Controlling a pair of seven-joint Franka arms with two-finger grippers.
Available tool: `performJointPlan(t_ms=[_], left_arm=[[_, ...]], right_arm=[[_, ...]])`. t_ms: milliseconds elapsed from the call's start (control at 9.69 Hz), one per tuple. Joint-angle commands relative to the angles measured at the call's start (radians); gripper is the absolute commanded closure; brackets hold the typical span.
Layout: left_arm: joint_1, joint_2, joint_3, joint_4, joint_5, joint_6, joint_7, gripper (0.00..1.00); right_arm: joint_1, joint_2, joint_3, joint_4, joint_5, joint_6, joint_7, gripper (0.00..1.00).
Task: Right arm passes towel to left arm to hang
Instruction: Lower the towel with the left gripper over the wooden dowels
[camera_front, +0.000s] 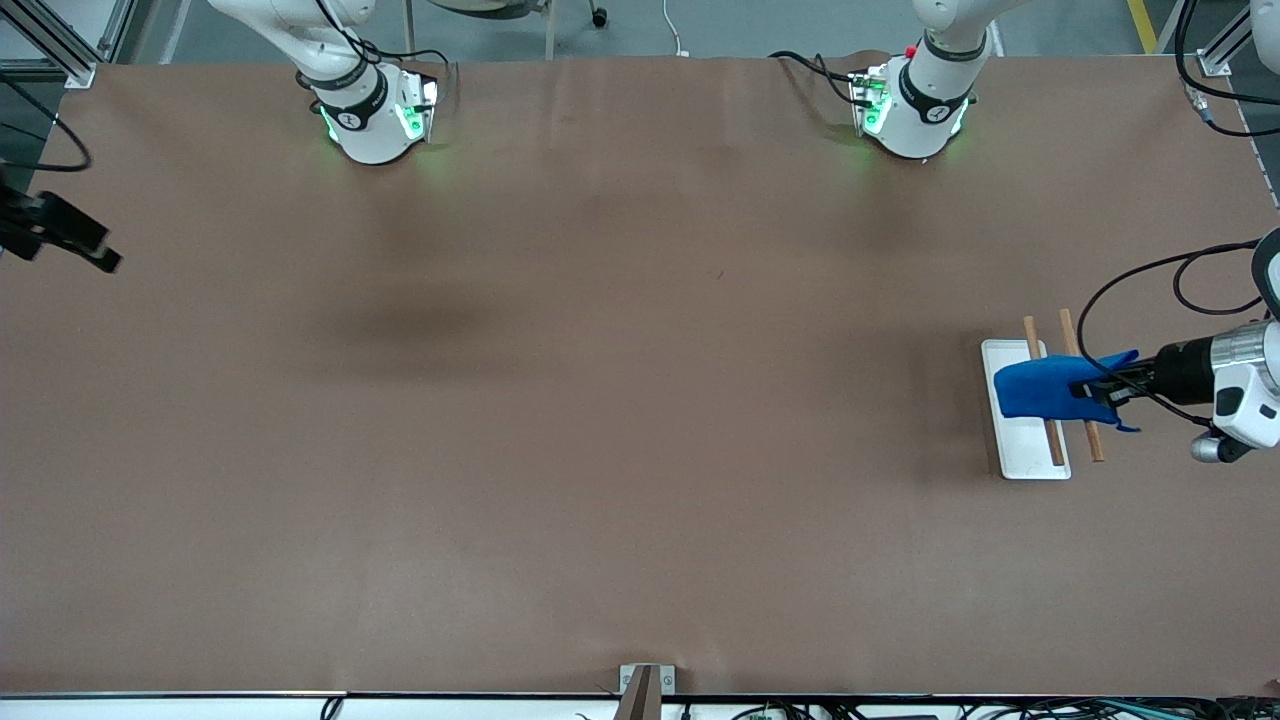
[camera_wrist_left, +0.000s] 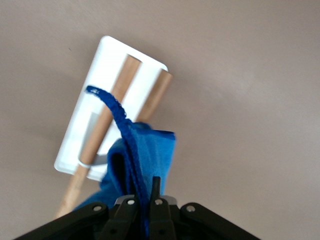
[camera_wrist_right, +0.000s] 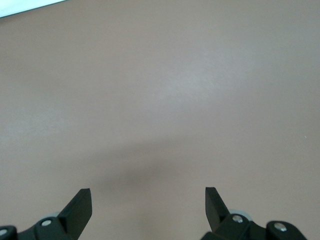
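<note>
Front, left-wrist and right-wrist views of the hanging step. The left gripper (camera_front: 1098, 385), reaching in from the table edge at the left arm's end, has its fingers clamped tight on one end of the towel (camera_front: 1040, 390). The towel is off the table and hangs over the rack, a white base plate (camera_front: 1030, 455) bearing two wooden rails (camera_front: 1052, 440). This rack stands near the table edge at the left arm's end, about midway between the robots' edge and the camera's edge. In the front view the blue cloth crosses both rails; the left wrist view shows it bunched below the fingers (camera_wrist_left: 156, 200), with a stitched edge (camera_wrist_left: 117, 112) trailing toward the plate. Whether the cloth already rests on a rail or only hangs over it cannot be told.

The right gripper (camera_front: 60, 235) is drawing away at the table edge at the right arm's end, jaws spread wide and empty, over bare table (camera_wrist_right: 160, 100).

Judged from the task, the pass is done and the hanging remains. To hang well, the left gripper should carry the cloth across a rail so that it falls on both sides, and lower until the rail takes the weight. Only then should it release. Letting go of a bunched towel risks a lopsided drape that slides off. The trailing stitched edge could also snag on a rail end.
</note>
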Motion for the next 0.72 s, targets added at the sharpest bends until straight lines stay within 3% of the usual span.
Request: performJointPlan(t_ms=[0,206,413,619], left_arm=[[0.006,0.043,-0.005,0.012,0.074,0.063,0.046,1.0],[0.018,0.077,-0.004,0.056,0.146,0.074,0.1,1.0],[0.067,0.12,-0.007,0.066,0.161,0.126,0.227,0.99],[0.08,0.152,-0.007,0.066,0.144,0.147,0.237,0.99]], right_arm=[[0.009,-0.026,-0.008,-0.004,-0.012,-0.052,0.042,0.0],[0.011,-0.03,-0.004,-0.006,-0.013,-0.095,0.087,0.0],[0.008,0.013,-0.005,0.095,-0.026,-0.127,0.011,0.0],[0.009,0.065,-0.008,0.173,-0.027,-0.143,0.007,0.0]])
